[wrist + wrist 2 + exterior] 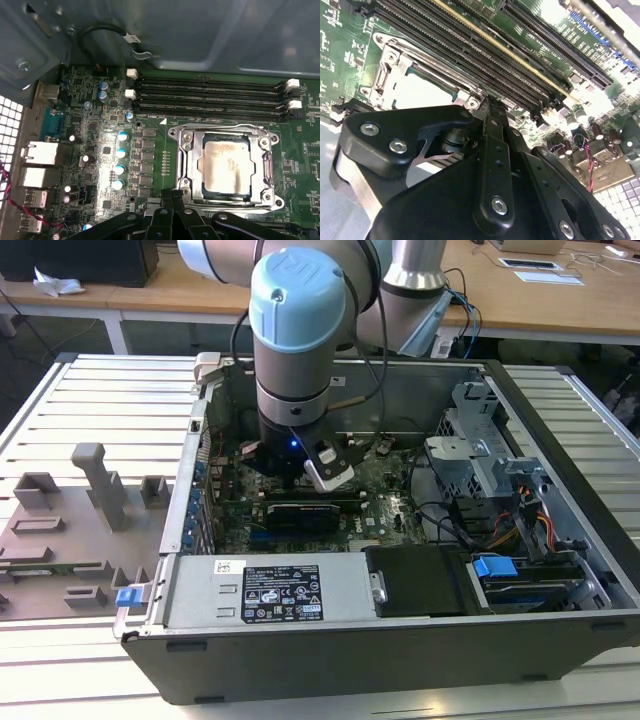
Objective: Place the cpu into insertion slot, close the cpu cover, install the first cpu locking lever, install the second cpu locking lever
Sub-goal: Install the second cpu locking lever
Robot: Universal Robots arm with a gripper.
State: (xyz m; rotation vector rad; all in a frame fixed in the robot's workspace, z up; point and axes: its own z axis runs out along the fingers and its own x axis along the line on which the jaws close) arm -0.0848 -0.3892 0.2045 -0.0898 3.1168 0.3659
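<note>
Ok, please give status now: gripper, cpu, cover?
Gripper at socket edge, holding nothing visible. Cpu seated in insertion slot. Cpu cover down over it.

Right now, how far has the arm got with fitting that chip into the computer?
In the first wrist view the cpu already sits in the insertion slot, and the cpu cover looks closed around it. The gripper hovers at the socket's edge, holding nothing I can see. Whether either locking lever is latched, I cannot tell.
</note>
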